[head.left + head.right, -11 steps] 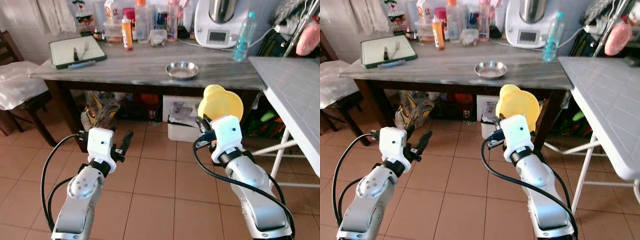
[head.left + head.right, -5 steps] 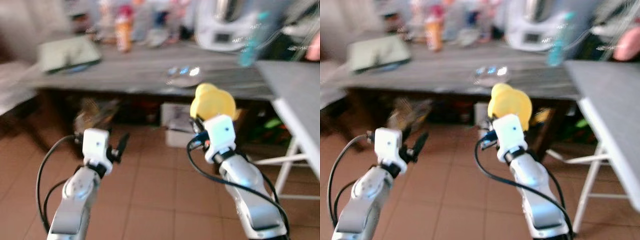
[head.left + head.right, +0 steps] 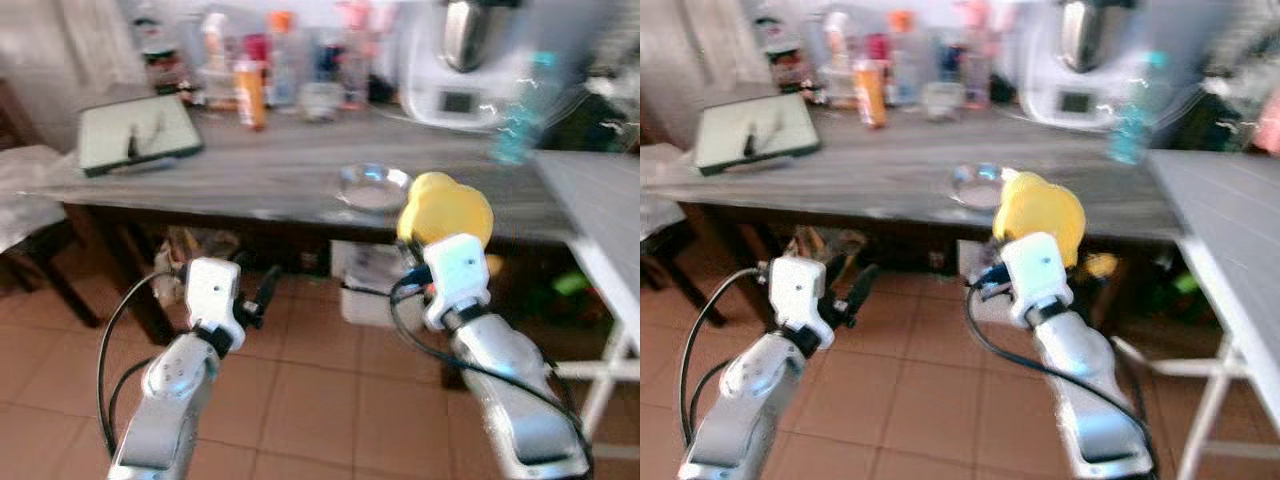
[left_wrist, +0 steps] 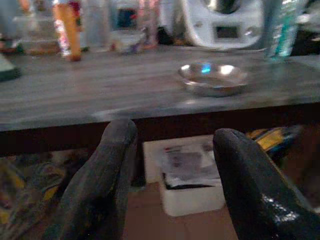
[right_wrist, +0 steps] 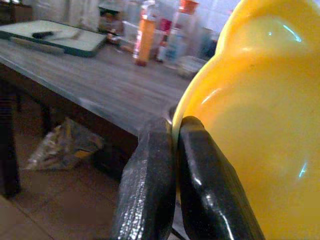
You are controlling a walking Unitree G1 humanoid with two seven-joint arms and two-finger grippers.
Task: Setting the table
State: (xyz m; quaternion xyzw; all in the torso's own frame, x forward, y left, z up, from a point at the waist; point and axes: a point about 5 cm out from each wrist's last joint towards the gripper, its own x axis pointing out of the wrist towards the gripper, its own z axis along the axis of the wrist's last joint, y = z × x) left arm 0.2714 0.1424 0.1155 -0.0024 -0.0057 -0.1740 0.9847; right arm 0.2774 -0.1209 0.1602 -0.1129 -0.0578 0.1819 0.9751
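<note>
My right gripper (image 3: 420,272) is shut on the rim of a yellow plastic plate (image 3: 446,211), held upright just in front of the dark table's edge (image 3: 300,207); in the right wrist view the two fingers (image 5: 150,185) pinch the yellow plate (image 5: 250,125). A small steel bowl (image 3: 372,187) sits on the grey wooden tabletop right behind the plate; the left wrist view has the steel bowl (image 4: 212,77) too. My left gripper (image 3: 258,288) is open and empty, low in front of the table, its fingers (image 4: 107,180) spread.
A green tray (image 3: 137,132) with cutlery lies at the table's left end. Bottles and jars (image 3: 250,75), a white kitchen machine (image 3: 465,65) and a blue bottle (image 3: 520,120) line the back. A light table (image 3: 600,215) stands at right, a white box (image 3: 375,285) below.
The whole picture has shifted and the table looms closer: the camera has moved forward. Both grippers keep their poses, the right one still holding the plate.
</note>
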